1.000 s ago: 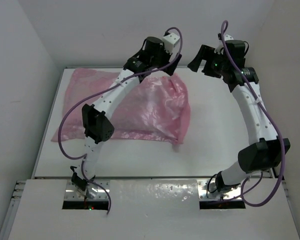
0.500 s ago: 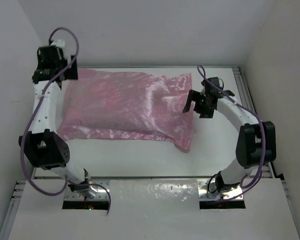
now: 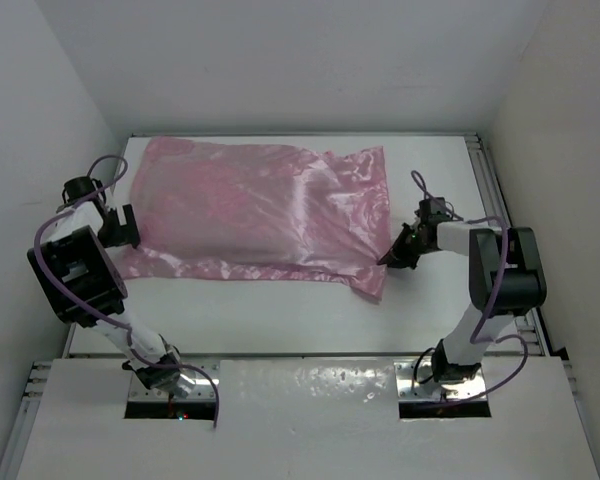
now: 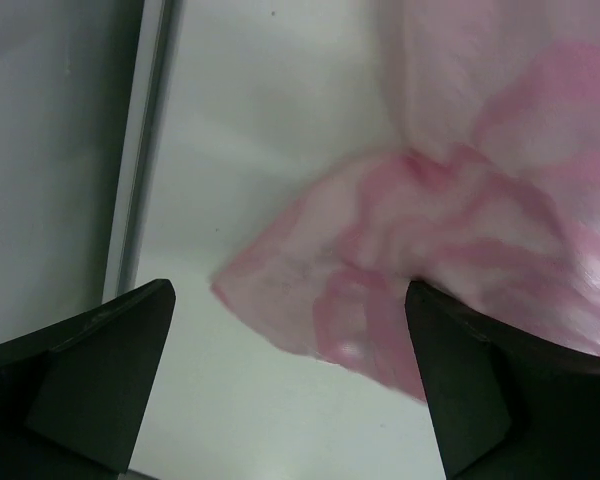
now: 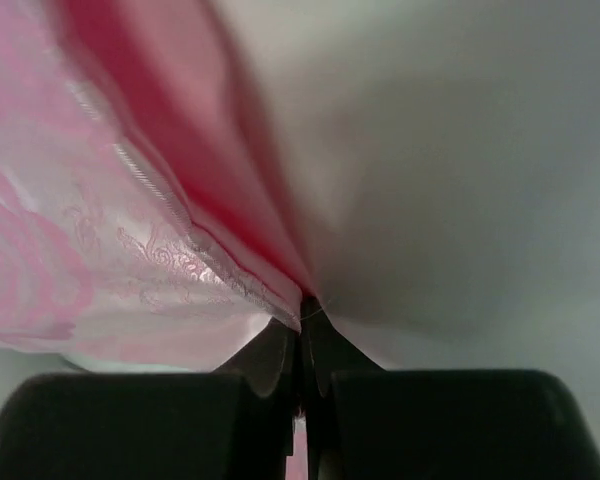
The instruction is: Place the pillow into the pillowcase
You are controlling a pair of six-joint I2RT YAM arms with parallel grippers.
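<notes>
The pink pillowcase [image 3: 250,210] lies across the table, puffed up along its left and middle. The pillow is hidden; only pink fabric shows. My right gripper [image 3: 392,258] is low at the pillowcase's right edge, shut on its patterned hem [image 5: 210,265]. The fabric runs up and left from the closed right gripper [image 5: 302,312]. My left gripper [image 3: 120,228] hangs open at the table's left side. In the left wrist view a flat corner of the pillowcase [image 4: 380,290] lies on the table below my left gripper [image 4: 288,300], apart from the fingers.
The white table [image 3: 280,310] shows bare in front of the pillowcase and to its right. A metal rail [image 4: 140,150] runs along the left edge, close to my left gripper. White walls close in at the left, back and right.
The left arm swung down from the back left to the pillowcase's near-left corner, still open. The right gripper moved onto the pillowcase's right edge and shut on the hem.
</notes>
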